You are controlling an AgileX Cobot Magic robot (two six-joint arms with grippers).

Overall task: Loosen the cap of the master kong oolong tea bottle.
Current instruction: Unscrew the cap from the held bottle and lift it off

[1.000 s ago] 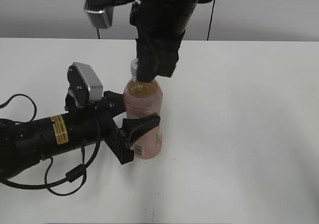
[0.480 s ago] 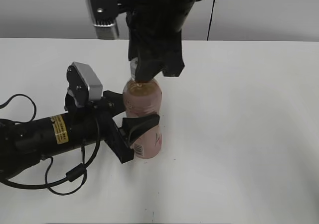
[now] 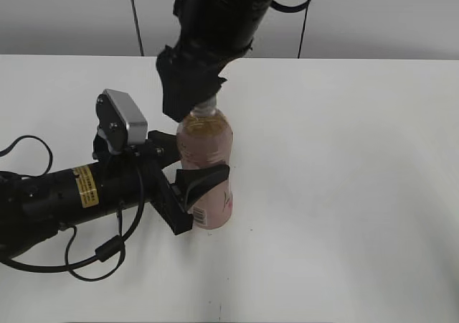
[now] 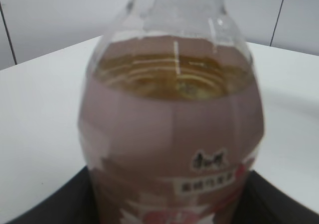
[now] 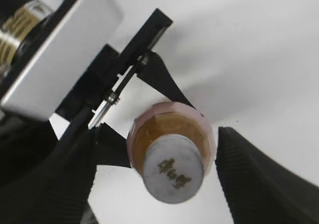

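The master kong oolong tea bottle [image 3: 208,140] stands upright on the white table, with amber tea and a pink label. My left gripper [image 3: 190,161] is shut on its body from the left; the left wrist view shows the bottle [image 4: 174,124] filling the frame between the dark fingers [image 4: 164,206]. The white cap [image 5: 173,168] sits on the neck, seen from above over the bottle's shoulder [image 5: 154,127]. My right gripper [image 5: 158,134] is open, with a finger on each side of the cap and a gap on both sides. In the exterior view it [image 3: 188,97] hangs just above and left of the cap [image 3: 206,108].
The white table [image 3: 344,194] stretches to the right and front of the bottle. The left arm and its black cables [image 3: 43,201] lie across the table's left side. A grey wall stands behind the table.
My right wrist has turned and swung to the left over the bottle top, and more of the neck now shows. The bottle and my left gripper have not moved.
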